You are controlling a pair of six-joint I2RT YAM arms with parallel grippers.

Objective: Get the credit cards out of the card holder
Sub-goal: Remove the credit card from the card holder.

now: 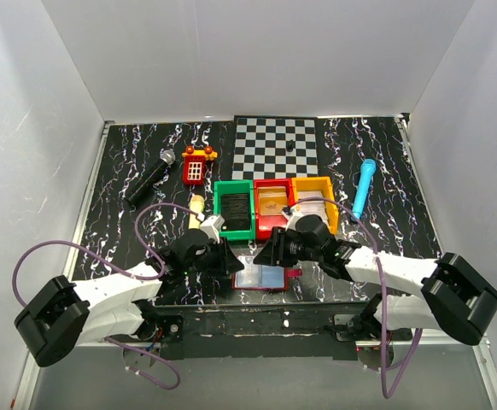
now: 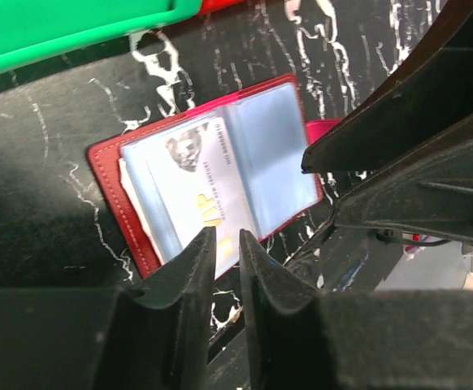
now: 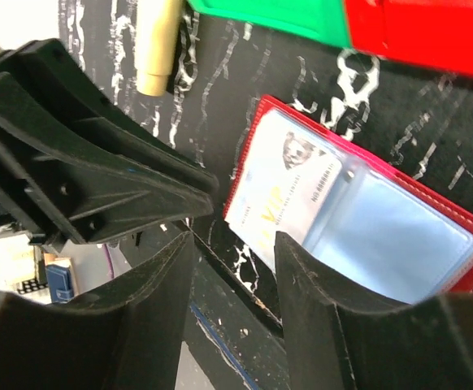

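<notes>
Near the front edge of the table (image 1: 394,231), the card holder (image 1: 261,279) lies open and flat between the two arms. One pale card (image 2: 208,175) sits in its left half. Its long side points at the left end effector (image 2: 227,236), which hangs just above the card's near end. Those fingers (image 2: 180,276) are almost pressed together, with a thin gap and nothing in it. The right end effector (image 3: 232,244) is about half open, holds nothing, and is close too. The left one looks better lined up to pull.
</notes>
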